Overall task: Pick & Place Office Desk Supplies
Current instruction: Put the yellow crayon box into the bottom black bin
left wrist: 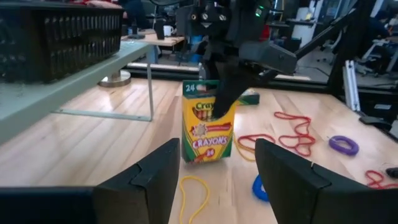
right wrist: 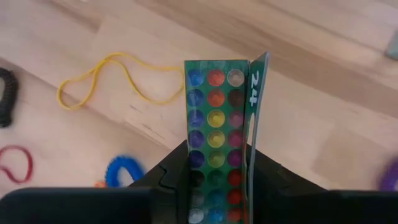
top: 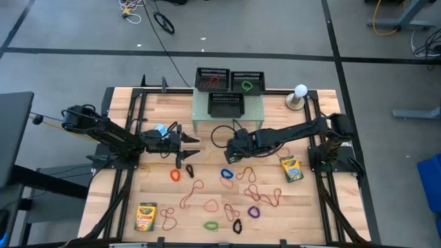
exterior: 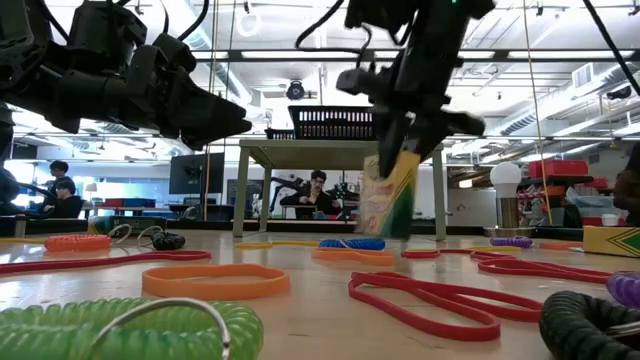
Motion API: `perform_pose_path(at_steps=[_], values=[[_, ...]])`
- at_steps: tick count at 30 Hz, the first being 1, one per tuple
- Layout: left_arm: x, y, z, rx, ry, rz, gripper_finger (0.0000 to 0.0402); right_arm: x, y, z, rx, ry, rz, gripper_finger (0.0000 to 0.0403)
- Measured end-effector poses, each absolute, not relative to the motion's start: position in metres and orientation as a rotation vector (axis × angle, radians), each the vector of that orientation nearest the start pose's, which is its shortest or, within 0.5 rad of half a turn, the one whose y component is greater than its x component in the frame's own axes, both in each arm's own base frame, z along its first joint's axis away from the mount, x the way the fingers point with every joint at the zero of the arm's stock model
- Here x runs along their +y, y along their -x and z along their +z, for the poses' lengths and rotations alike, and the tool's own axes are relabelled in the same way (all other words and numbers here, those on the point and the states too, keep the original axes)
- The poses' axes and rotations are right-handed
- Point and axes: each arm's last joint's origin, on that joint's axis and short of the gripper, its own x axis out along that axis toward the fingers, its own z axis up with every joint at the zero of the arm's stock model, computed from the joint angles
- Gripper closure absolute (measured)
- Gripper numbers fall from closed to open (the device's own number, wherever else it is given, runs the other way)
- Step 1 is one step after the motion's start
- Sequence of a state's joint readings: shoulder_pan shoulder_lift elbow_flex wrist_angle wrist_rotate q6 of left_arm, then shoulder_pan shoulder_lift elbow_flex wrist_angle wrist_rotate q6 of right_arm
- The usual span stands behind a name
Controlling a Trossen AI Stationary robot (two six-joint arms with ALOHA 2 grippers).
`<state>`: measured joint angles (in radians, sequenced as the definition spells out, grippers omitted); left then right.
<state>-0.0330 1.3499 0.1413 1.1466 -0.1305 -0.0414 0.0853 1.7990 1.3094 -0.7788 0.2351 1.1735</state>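
A yellow-and-green crayon box (left wrist: 207, 121) stands upright near the table's middle, in front of the pale green riser, with my right gripper (top: 233, 148) shut on it from above. My left gripper (left wrist: 217, 168) hovers level to the box's left, open, with nothing between its fingers. Two more crayon boxes lie flat on the table, one at the right (top: 291, 167) and one at the near left (top: 146, 215). Coloured rubber-band loops (top: 227, 189) are scattered flat over the near half. My right gripper pinches the crayon box's two broad faces between its two fingers, on the upper half (left wrist: 217, 109). The fingers (right wrist: 171, 180) slant steeply down from above. The box hangs upright, slightly tilted; I cannot tell whether its lower end (left wrist: 205, 157) touches the table.
Three black mesh trays (top: 212, 79) sit on and behind the pale green riser (top: 227, 117) at the far middle. A white ball on a stand (top: 300, 93) is at the far right. A yellow loop (right wrist: 106, 78) lies beside the held box. People sit in the room beyond.
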Motion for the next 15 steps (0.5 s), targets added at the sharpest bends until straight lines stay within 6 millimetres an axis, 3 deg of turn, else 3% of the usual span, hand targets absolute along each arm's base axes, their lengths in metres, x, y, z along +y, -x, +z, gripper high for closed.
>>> perform_pose_path(at_steps=[5,15], values=[[-0.0029,-0.2012,0.1459,0.073,0.033,0.098,0.0187,0.0218,-0.3576,0.2007,0.991,-0.812,-0.819,0.0278],[-0.0029,-0.2012,0.1463,0.069,0.03,0.098,0.0187,0.0221,-0.359,0.2022,0.984,-0.78,-0.789,0.0206]])
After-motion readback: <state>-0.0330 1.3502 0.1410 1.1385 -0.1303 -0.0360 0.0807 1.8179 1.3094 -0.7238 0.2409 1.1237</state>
